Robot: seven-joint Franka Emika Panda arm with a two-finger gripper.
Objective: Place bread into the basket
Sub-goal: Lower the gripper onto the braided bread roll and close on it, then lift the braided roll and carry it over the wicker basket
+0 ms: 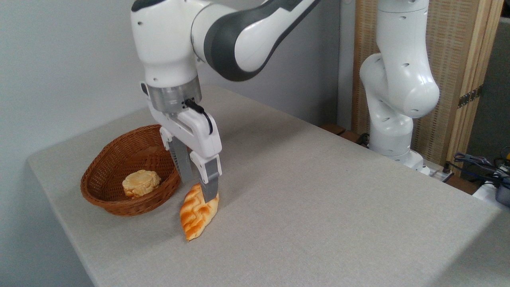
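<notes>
Camera view: the gripper (198, 184) points straight down over the grey table (318, 207), its two fingers wide open near the upper end of the bread (197, 217). One finger (209, 187) shows in front of the loaf; the other is to its left, in plain view. The bread's pointed lower tip is at or just above the tabletop; contact there cannot be made out. Its braided crust is orange-brown and cream, glossy.

Just left of the bread, close beside it, sits the basket (107, 203), oval, reddish-brown wicker, resting on the table. The loaf is outside it, by its right rim. Inside the basket lies a pale-yellow round bun (141, 182).

Above the gripper the white arm (223, 36) bends across the top of the picture to its base (398, 119) at the table's far right edge. Cables (482, 163) lie beyond that edge, before a wooden screen (458, 59).
</notes>
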